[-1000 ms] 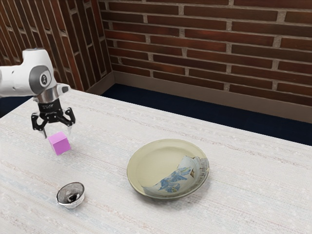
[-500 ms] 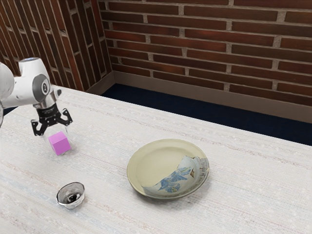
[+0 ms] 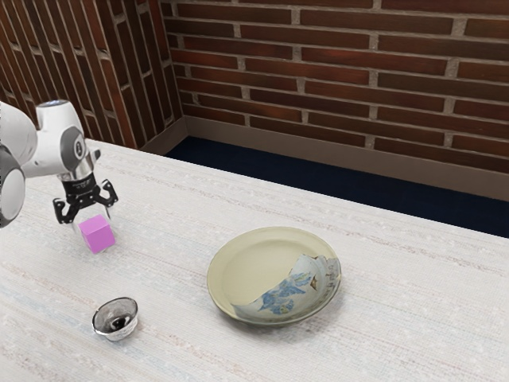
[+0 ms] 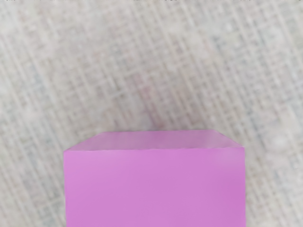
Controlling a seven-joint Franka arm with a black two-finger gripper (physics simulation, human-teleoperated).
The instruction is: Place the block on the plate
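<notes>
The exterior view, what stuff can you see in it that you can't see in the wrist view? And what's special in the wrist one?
From the exterior view: my white arm, my black gripper, the plate with its blue pattern, the little bowl and the brick wall.

From the wrist view: a close look at the crisscross threads of the table top.

In both: the table top and the pink block, which looks much bigger from my wrist.
</notes>
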